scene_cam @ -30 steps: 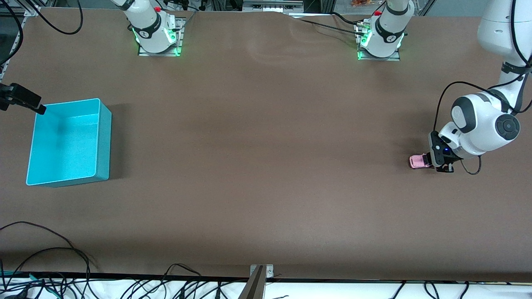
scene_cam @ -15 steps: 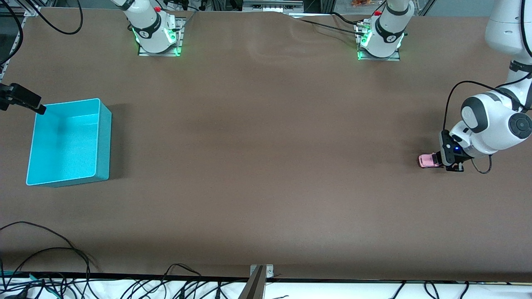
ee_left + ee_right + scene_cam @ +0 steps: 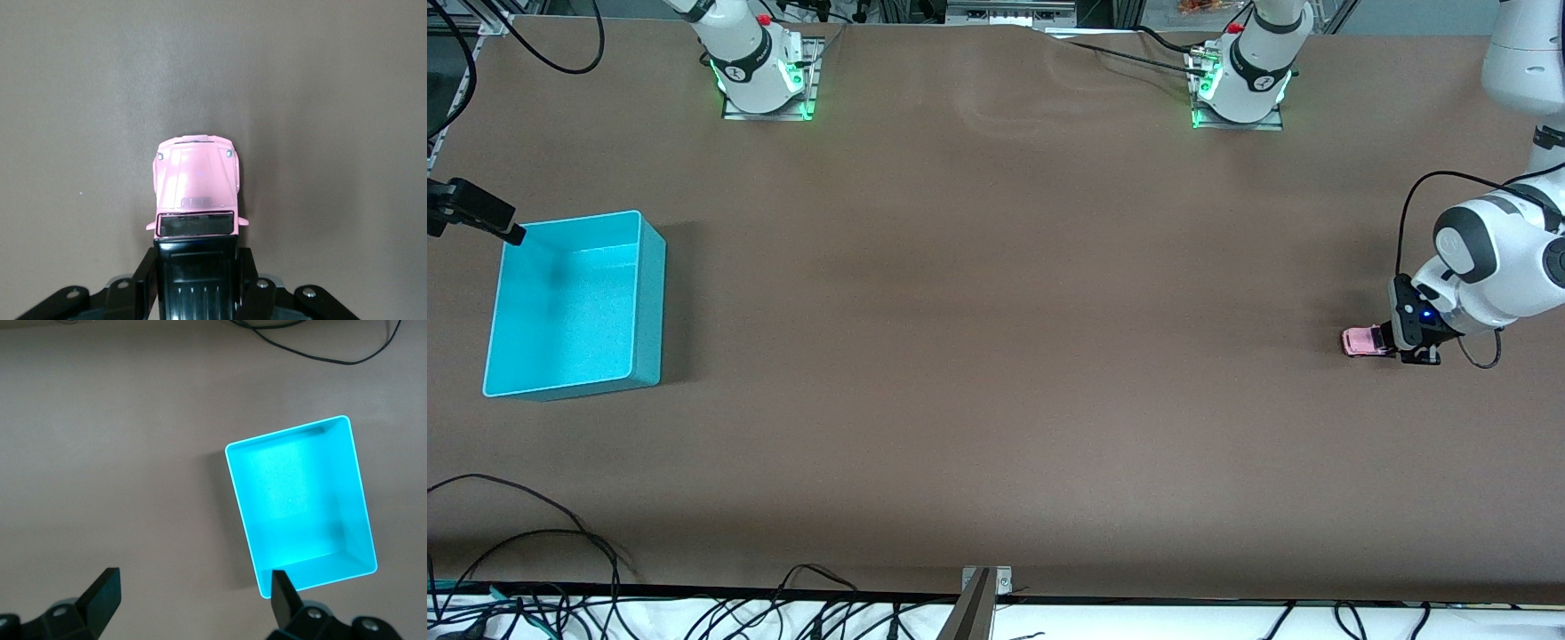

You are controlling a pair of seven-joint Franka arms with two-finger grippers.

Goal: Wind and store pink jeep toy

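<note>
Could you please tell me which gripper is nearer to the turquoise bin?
Right. The right gripper waits open above the turquoise bin; the left gripper grips the pink jeep toy at the table's left-arm end.

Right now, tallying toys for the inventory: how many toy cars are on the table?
1. The pink jeep toy sits at the left arm's end of the table, gripped at its rear by the left gripper. No others visible.

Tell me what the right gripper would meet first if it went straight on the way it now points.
Going by its wrist view, the open right gripper points down at the brown table beside the rectangular turquoise plastic bin. It would likely meet bare tabletop first, though one finger might clip the bin's rim; depth is unclear.
</note>
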